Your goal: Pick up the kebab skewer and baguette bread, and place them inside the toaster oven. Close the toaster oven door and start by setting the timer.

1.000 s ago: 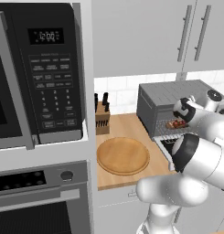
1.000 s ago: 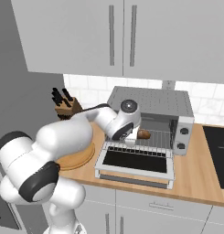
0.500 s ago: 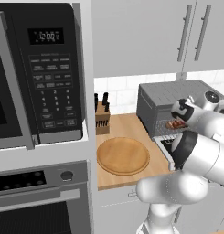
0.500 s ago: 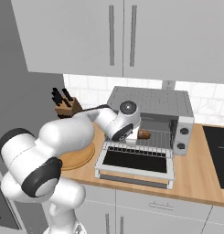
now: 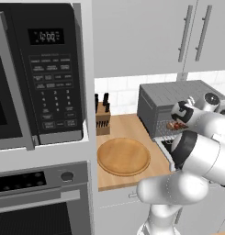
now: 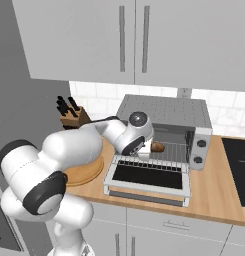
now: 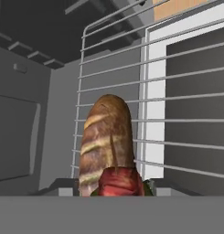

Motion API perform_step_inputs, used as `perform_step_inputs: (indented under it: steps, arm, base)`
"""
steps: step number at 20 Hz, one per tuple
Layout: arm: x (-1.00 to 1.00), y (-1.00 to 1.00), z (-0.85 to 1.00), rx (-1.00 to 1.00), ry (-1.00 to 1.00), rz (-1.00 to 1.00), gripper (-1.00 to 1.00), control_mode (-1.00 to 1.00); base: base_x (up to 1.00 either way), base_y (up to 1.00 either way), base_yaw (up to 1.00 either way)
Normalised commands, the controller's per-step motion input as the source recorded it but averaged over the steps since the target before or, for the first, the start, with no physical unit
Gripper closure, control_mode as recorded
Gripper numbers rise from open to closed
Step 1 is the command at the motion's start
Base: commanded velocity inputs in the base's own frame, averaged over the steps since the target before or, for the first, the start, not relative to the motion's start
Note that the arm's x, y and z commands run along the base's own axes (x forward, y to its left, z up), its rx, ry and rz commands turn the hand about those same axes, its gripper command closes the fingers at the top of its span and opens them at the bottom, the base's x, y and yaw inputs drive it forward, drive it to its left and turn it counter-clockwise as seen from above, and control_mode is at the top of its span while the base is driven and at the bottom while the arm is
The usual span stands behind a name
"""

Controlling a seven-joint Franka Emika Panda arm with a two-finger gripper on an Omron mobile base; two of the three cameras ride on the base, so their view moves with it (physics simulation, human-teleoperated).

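Boxy grey metal toaster oven (image 6: 166, 112) w/ ribbed top sits on the wooden counter (image 6: 214, 192); its dark-glass, grey-framed drop-down door (image 6: 149, 177) hangs open, lying flat toward the front. White arm reaches into the oven mouth, so the tool (image 6: 146, 147) is at the cavity's left side in the right base view, mostly hidden by the wrist. Its jaws are apart: the fingertips are visible at the bottom of the hand view.

Small golden-brown baguette loaf (image 7: 106, 141) w/ diagonal slashes lies on the wire rack (image 7: 177, 114) inside the oven; one end pokes out beside the wrist (image 6: 158, 147). In the hand view a red chunk of the kebab skewer (image 7: 120, 183) sits right at the loaf's near end, touching or overlapping it; red/brown bits also show at the oven opening in the left base view (image 5: 176, 125). Whether the skewer is gripped or resting: can't tell.

Round wooden board (image 5: 123, 156) on the counter left of the oven, knife block (image 5: 102, 118) behind it, black microwave (image 5: 38, 73) further left.
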Motion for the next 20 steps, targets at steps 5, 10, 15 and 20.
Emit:
perform_step_inputs:
  steps: [5,10,15,20]
  arm:
    - [0.0,0.0,0.0,0.0,0.0,0.0,-1.0,-1.0]
    - [0.0,-0.03,0.0,0.0,0.0,0.0,-1.0,-1.0]
    - [-0.17,-0.4,0.0,0.0,0.0,-0.02,-1.0,-1.0]
    - [-0.12,-0.52,0.0,0.0,0.0,-0.02,-1.0,-1.0]
  base:
    - [0.0,0.0,0.0]
    - [0.0,0.0,0.0]
    - [0.0,0.0,0.0]
    - [0.0,0.0,0.0]
